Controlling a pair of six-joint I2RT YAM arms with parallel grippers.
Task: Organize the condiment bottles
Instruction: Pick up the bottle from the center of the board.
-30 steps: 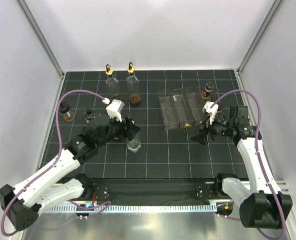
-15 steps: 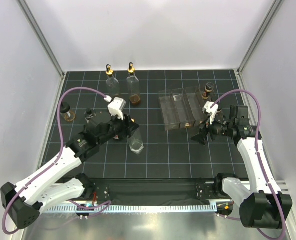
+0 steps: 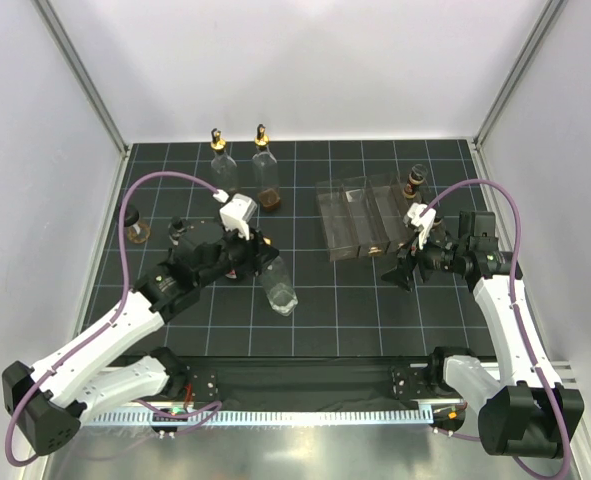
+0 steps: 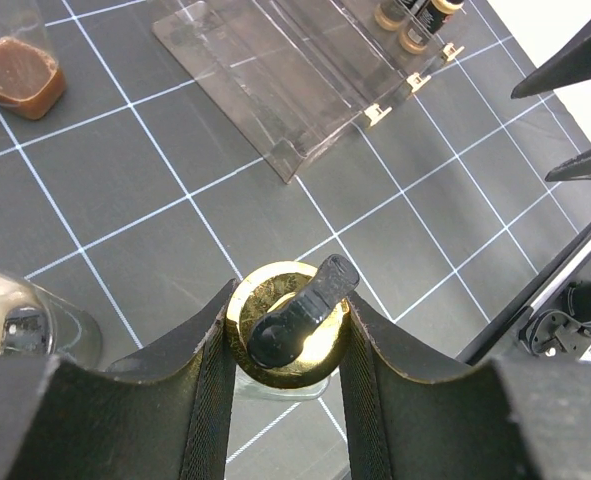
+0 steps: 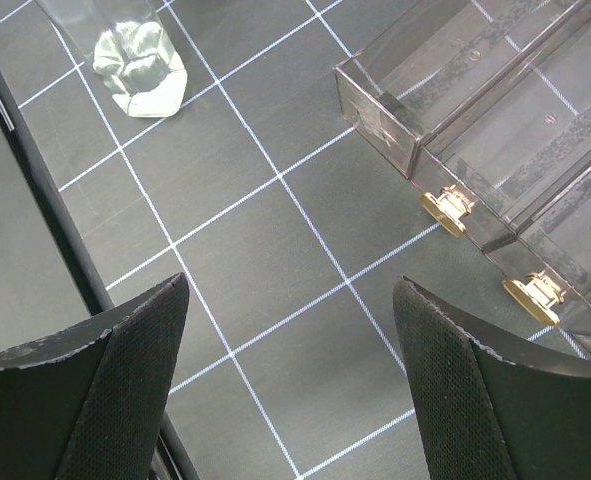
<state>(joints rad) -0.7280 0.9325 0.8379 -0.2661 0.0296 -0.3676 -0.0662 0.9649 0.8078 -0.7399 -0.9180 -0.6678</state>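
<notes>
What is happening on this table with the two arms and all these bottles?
The left arm's fingers are closed on the gold pourer top of a tall clear bottle, which is tilted near the middle of the table. The right arm's fingers are open and hold nothing; they hover just in front of the clear rack. Two more tall bottles stand at the back, apart from both arms.

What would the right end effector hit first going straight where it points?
Likely the mat: in the wrist view the right end effector, standing open, faces bare grid squares, with the clear bottle off to one side and the rack corner to the other. Depth is unclear.
</notes>
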